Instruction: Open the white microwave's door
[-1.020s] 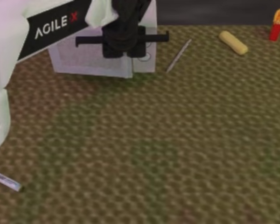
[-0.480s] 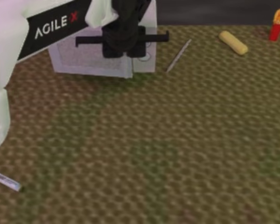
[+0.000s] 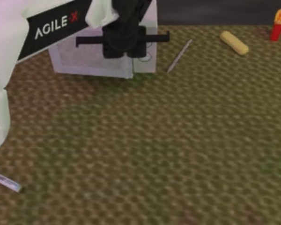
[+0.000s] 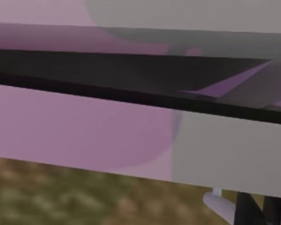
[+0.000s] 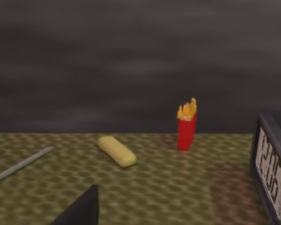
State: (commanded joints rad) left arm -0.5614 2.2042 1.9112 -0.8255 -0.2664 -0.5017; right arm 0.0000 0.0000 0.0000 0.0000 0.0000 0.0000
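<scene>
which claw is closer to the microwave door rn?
Left. The left claw is right over the top of the door of the white microwave. The right claw is outside the top view, somewhere toward the table's right.

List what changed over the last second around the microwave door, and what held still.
Nothing visibly changed. The left gripper stays over the front of the white microwave, close to the door, which shows no swing in the top view. The grey rod, yellow block, fries carton and the pen at the table's left edge lie where they were. The right arm is out of the top view.
</scene>
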